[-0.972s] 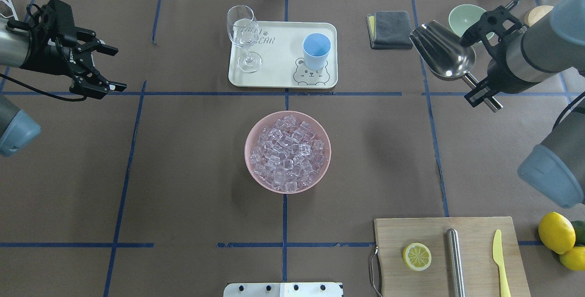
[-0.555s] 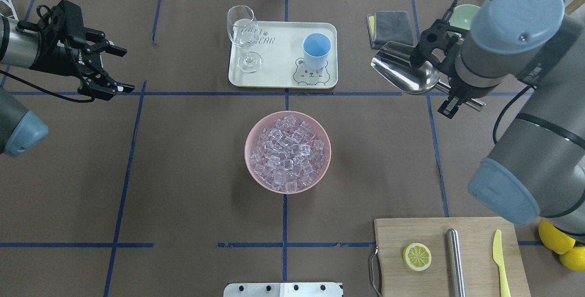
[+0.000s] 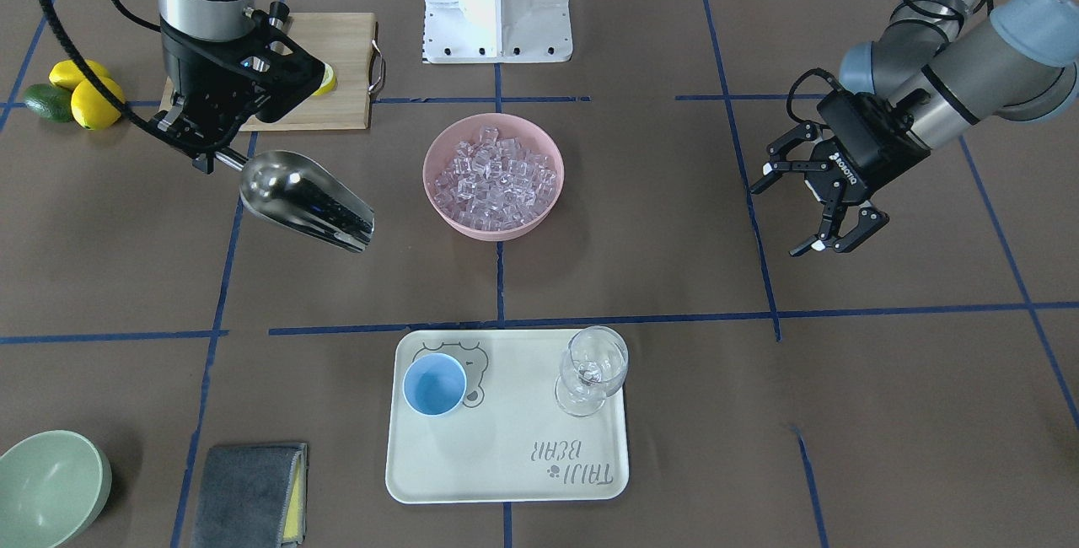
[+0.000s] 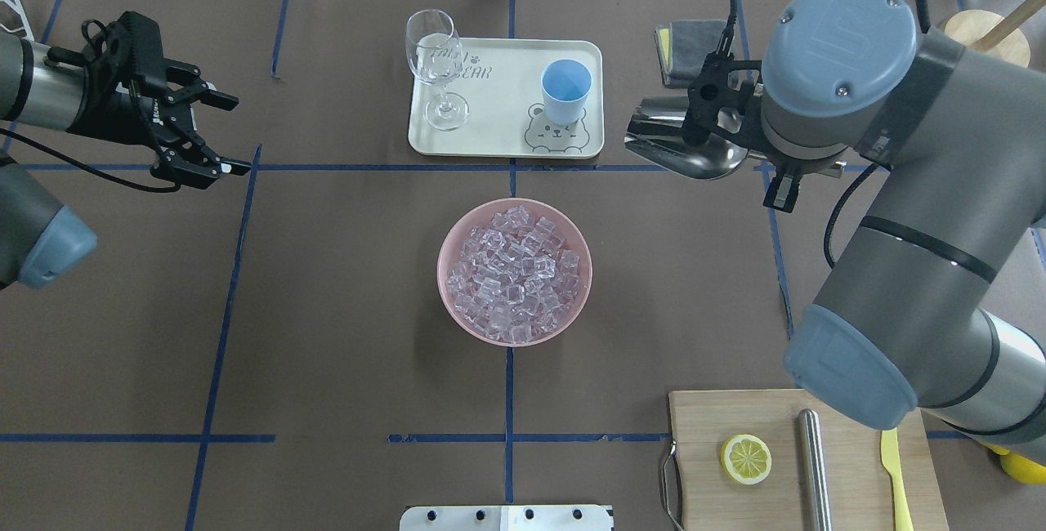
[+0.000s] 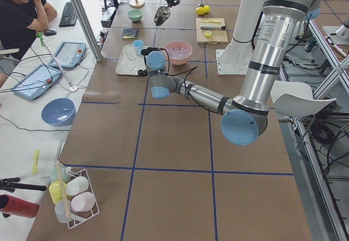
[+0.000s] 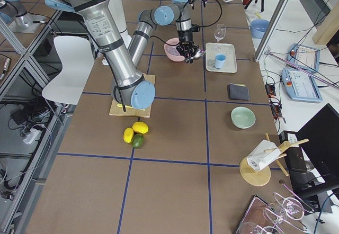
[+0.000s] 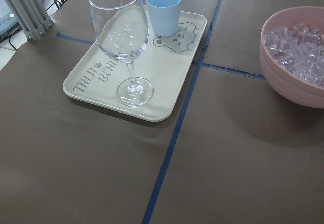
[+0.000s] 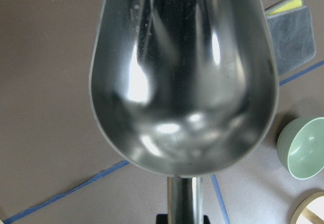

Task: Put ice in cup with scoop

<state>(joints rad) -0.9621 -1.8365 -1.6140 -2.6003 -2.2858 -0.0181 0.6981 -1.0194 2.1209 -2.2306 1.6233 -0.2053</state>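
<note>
So the right claw [image 3: 202, 156] is clamped on the thin handle of the scoop [image 3: 308, 202]. The scoop hangs over the counter [image 4: 327, 310] on the robot's right. It's off to the side of the pink bowl [image 4: 448, 278] and touches nothing, with its open mouth facing the middle. The wrist cam shows the trough totally empty, so I'd say the scooping hasn't happened yet.

My take on doing this bit well:
- Come in low over the bowl's near rim and dip the mouth into the ice [image 4: 515, 274] at a shallow angle. Don't stab straight down.
- Push through the pile, then roll the trough level before lifting, or the cubes will just slide out.
- Go easy, because that bowl looks like it could skate on the paper.
- Take a small load. The cup [image 4: 566, 90] is narrow next to the scoop's mouth.

The left claw [image 4: 237, 133] sits with its fingers spread wide and holding nothing, well off to the left.

Looks-wise, the scoop is mirror-shiny steel with a rounded trough. The ice is a heap of clear glassy cubes piled about to the rim. The cup is light blue and upright, looks empty, and stands on the pale tray [image 4: 498, 147] near a wine glass [image 4: 433, 49].
</note>
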